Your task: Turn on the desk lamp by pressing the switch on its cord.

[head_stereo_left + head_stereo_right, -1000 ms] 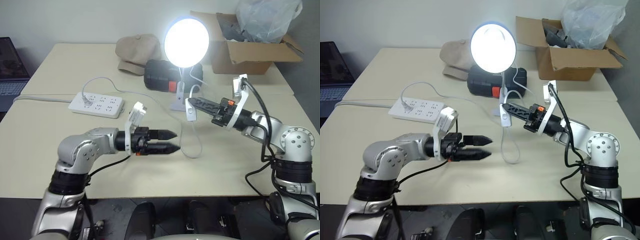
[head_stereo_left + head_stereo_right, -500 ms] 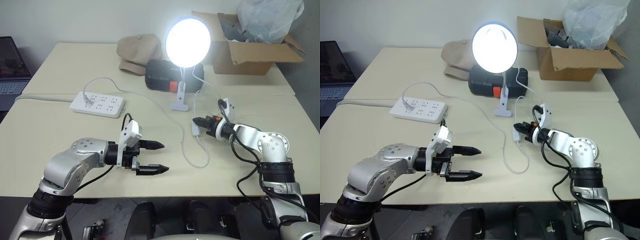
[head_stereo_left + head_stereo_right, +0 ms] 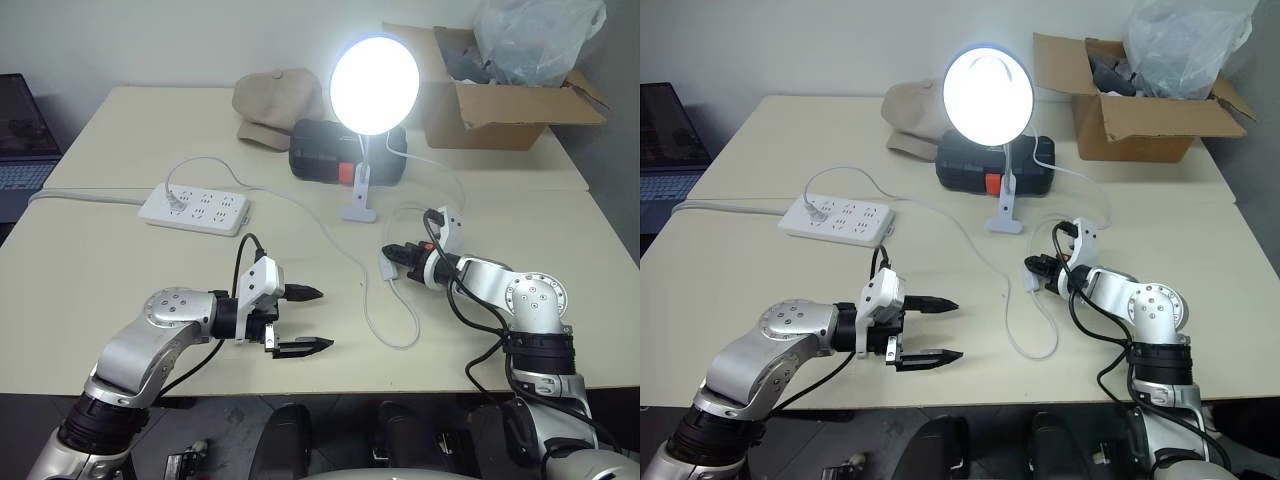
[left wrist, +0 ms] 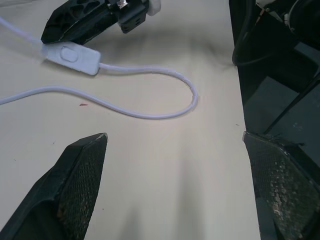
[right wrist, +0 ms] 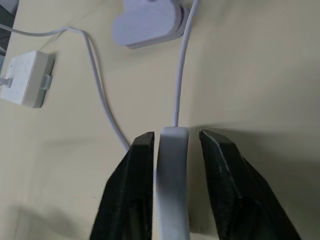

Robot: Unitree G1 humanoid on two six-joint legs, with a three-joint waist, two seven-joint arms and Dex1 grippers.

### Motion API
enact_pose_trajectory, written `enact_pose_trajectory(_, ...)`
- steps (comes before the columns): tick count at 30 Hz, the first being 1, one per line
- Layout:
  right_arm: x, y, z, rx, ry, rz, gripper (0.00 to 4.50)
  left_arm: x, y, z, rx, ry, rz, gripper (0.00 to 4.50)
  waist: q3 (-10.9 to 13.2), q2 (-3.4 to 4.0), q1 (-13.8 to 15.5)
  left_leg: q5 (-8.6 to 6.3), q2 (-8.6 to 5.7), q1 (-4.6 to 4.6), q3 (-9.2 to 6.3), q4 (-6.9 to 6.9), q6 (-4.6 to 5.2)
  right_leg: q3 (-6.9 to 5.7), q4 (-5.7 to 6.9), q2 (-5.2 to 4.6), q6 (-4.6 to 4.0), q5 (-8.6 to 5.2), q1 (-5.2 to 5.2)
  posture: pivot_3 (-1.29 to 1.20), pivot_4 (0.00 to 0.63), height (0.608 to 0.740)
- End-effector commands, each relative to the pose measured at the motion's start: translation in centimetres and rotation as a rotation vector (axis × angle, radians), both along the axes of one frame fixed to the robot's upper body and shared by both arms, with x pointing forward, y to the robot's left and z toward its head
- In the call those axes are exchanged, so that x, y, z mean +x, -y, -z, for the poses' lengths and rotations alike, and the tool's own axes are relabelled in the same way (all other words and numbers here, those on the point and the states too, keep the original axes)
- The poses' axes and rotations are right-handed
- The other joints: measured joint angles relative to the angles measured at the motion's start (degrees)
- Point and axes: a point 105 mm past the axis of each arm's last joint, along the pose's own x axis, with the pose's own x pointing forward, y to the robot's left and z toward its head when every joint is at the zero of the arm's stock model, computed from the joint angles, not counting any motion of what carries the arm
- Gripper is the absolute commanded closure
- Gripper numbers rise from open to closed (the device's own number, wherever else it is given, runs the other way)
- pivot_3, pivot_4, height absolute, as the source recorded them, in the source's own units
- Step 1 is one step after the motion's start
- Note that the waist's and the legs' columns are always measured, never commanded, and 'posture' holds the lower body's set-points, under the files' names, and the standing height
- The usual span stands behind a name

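The desk lamp (image 3: 374, 85) stands lit at the middle of the table on its white clamp base (image 3: 358, 209). Its thin white cord (image 3: 385, 325) loops toward the table's front edge. The switch (image 5: 172, 170) lies on the table between the fingers of my right gripper (image 5: 177, 136). The jaws are parted, one finger close against the switch and a gap at the other. My left gripper (image 3: 305, 320) hovers low over the table to the left of the cord loop, open wide and empty. From the left wrist, the switch (image 4: 70, 56) shows just beyond the cord loop.
A white power strip (image 3: 195, 208) lies at the left. Behind the lamp are a tan cap (image 3: 275, 105), a black case (image 3: 320, 150) and an open cardboard box (image 3: 500, 95). A laptop (image 3: 20, 130) sits off the table's left side.
My right gripper came down with the switch from mid-air to the table, and its jaws have parted. The left gripper sank and spread its fingers wider. The lamp stayed lit.
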Motion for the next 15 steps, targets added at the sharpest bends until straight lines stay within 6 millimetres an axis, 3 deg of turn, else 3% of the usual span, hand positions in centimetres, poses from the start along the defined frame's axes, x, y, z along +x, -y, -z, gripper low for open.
enact_pose_trajectory(1, 0.2, 0.5, -1.5, 0.023, 0.049, 0.020, 1.99, -0.4, 0.1, -0.5, -0.002, 0.031, 0.030, 0.00, 0.0, 0.00, 0.0, 0.00, 0.00, 0.00, 0.01, 0.00, 0.00, 0.00, 0.00, 0.00, 0.00, 0.00, 0.00, 0.00, 0.150, 0.740)
enact_pose_trajectory(8, -0.3, 1.1, -4.0, 0.003, 0.178, -0.015, 0.07, 0.2, 0.4, -0.7, -0.021, 0.083, -0.026, 0.00, 0.0, 0.00, 0.0, 0.00, 0.00, 0.00, 0.00, 0.00, 0.00, 0.00, 0.01, 0.00, 0.00, 0.00, 0.00, 0.00, 0.150, 0.740)
enact_pose_trajectory(12, -2.0, 1.6, -6.1, -0.153, 0.374, -0.164, 0.07, 2.1, 0.5, -1.2, -0.049, 0.128, -0.146, 0.00, 0.0, 0.00, 0.3, -0.01, -0.04, -0.01, -0.01, 0.00, 0.01, -0.01, -0.02, -0.01, 0.01, -0.01, 0.00, 0.00, 0.150, 0.740)
enact_pose_trajectory(15, -4.2, 2.2, -6.5, -0.324, 0.501, -0.357, 0.07, 2.1, 0.6, -1.9, -0.060, 0.111, -0.140, 0.00, 0.0, 0.00, 0.8, -0.01, -0.06, -0.02, -0.05, 0.01, 0.02, -0.05, -0.04, -0.01, 0.16, -0.09, 0.01, 0.00, 0.150, 0.740)
